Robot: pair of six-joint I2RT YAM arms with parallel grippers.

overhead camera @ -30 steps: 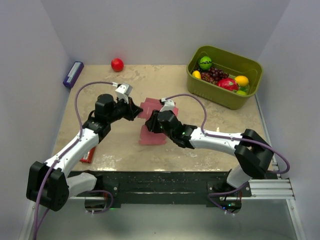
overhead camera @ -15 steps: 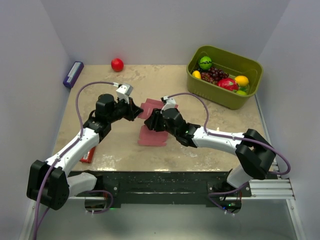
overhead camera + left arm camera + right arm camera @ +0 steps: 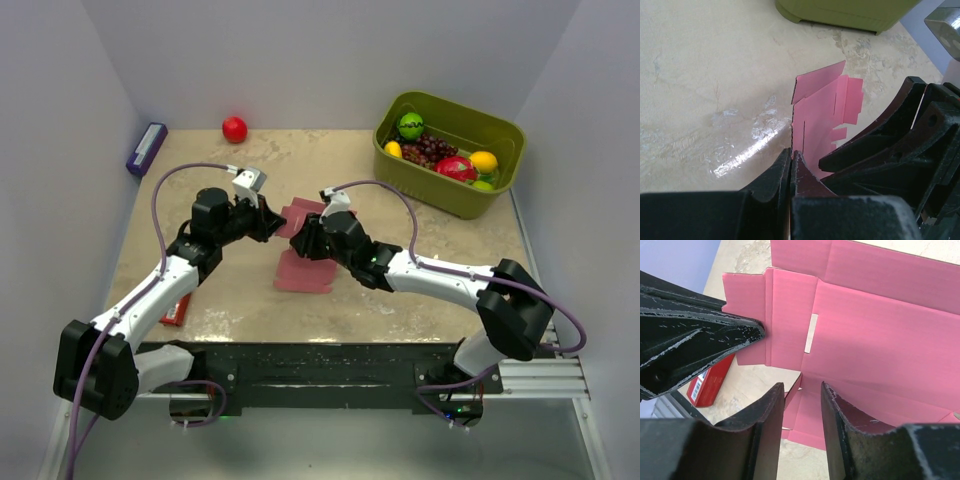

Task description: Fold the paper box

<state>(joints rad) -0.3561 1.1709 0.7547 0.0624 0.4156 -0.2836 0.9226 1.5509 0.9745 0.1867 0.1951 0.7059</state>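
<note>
The paper box (image 3: 303, 268) is held partly unfolded above the middle of the table (image 3: 240, 292), between the two grippers; its near panels hang above the surface and its far flaps are lifted; the left gripper (image 3: 791, 154) is closed tight on the left edge of the pink card, which rises from between its fingertips; the right gripper (image 3: 801, 388) hangs just over the box from the other side, its jaws apart with a clear gap and pink card showing beyond it, not clamped on anything; at the far right of the table stands a green basket (image 3: 447, 203), well apart from the box, holding a green fruit (image 3: 410, 125), dark grapes (image 3: 432, 148), a red fruit (image 3: 455, 168) and a yellow-orange fruit (image 3: 484, 161).
</note>
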